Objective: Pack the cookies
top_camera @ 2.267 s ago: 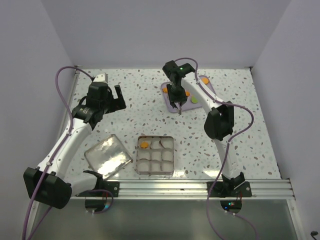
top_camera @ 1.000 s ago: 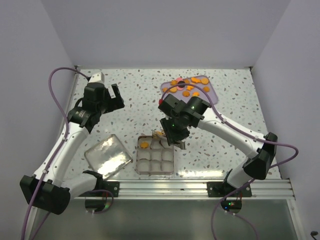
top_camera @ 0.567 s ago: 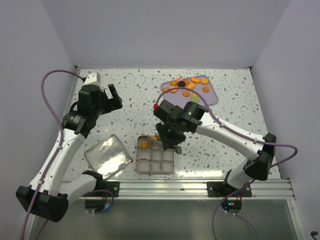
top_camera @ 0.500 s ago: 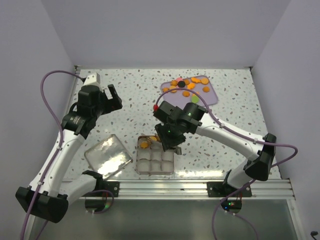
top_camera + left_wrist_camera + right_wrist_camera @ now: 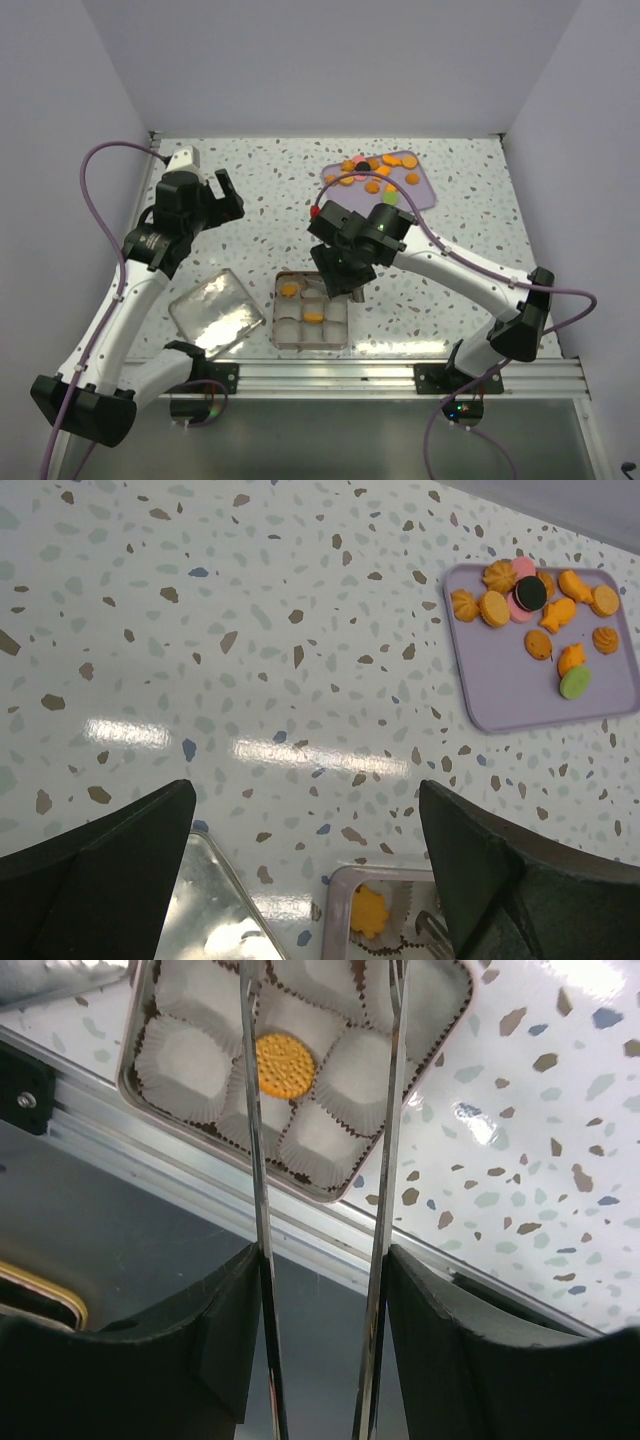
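Observation:
Several cookies (image 5: 375,178), mostly orange, lie on a purple tray (image 5: 420,190) at the back; the left wrist view shows them (image 5: 530,595) with a green one (image 5: 573,683) and a dark one on a pink one. A square tin (image 5: 275,320) of white paper cups holds an orange cookie (image 5: 288,290) in a back cup and a round one (image 5: 313,317) in the centre cup (image 5: 279,1065). My right gripper (image 5: 340,275) is above the tin, half open and holding metal tongs (image 5: 250,1160) whose blades stand apart and empty. My left gripper (image 5: 215,195) is open and empty, high over the left.
The tin's shiny lid (image 5: 215,312) lies flat left of the tin. The metal rail (image 5: 400,375) runs along the table's near edge just in front of the tin. Grey walls close in the left, back and right sides.
My right arm swung from the purple tray to the tin with a cookie in the tongs. The tongs' blades have parted and the round cookie now lies in the centre cup.

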Motion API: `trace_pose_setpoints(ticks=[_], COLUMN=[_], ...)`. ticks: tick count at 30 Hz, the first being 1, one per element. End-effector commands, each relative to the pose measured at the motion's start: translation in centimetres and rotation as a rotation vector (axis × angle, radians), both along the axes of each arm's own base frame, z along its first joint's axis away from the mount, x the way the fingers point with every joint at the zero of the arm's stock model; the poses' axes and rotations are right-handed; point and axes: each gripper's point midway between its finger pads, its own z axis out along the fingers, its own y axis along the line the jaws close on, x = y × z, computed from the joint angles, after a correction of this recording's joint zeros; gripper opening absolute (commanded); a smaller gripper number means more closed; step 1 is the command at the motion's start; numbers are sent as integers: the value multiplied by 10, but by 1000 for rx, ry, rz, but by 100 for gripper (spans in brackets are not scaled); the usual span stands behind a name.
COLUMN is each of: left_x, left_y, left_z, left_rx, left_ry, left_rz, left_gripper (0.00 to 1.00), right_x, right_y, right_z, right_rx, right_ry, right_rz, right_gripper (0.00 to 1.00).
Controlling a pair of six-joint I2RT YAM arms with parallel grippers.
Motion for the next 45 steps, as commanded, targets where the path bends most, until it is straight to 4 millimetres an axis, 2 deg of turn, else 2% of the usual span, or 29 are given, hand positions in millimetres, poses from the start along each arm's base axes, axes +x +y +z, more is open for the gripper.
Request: trace_pose_setpoints(ticks=[1, 2, 3, 6, 9, 10, 13, 19, 20, 22, 29, 34, 40, 45], left_x=[4, 4, 5, 8, 11, 12, 13, 14, 15, 15, 16, 16, 18, 22], left_y=[0, 0, 0, -1, -2, -3, -5, -6, -6, -7, -9, -9, -9, -8], left_z=[4, 3, 5, 5, 7, 7, 8, 4, 3, 2, -4, -11, -17, -16], left_rx=[-6, -4, -3, 1, 0, -1, -4, 4, 5, 8, 5, 13, 23, 37], left_ry=[-12, -9, -15, -15, -19, -19, -21, -9, -7, -4, 15, 30, 41, 39], left_rz=[4, 3, 2, -4, -9, -12, -18, -29, -31, -34, -46, -49, -49, -45], left_gripper=[100, 100, 100, 100, 100, 100, 100, 100, 100, 100, 100, 100, 100, 100], right_x=[17, 19, 24, 38, 60, 67, 107, 161, 168, 181, 214, 230, 247, 261], right_y=[-2, -2, 0, -5, -17, -21, -49, -83, -84, -94, -123, -138, -144, -140], right_z=[43, 48, 64, 79, 79, 77, 68, 55, 46, 42, 22, 7, -8, -24], right_rx=[64, 67, 95, 76, 41, 31, 13, -83, -108, -134, -190, -192, -162, -150], right_ry=[-130, -145, -179, -233, -243, -237, -226, -239, -225, -222, -192, -159, -135, -117], right_rz=[-52, -56, -64, -85, -138, -146, -258, -349, -355, -384, -455, -486, -509, -502], right_gripper=[54, 54, 55, 56, 55, 56, 55, 55, 56, 56, 57, 57, 57, 57])
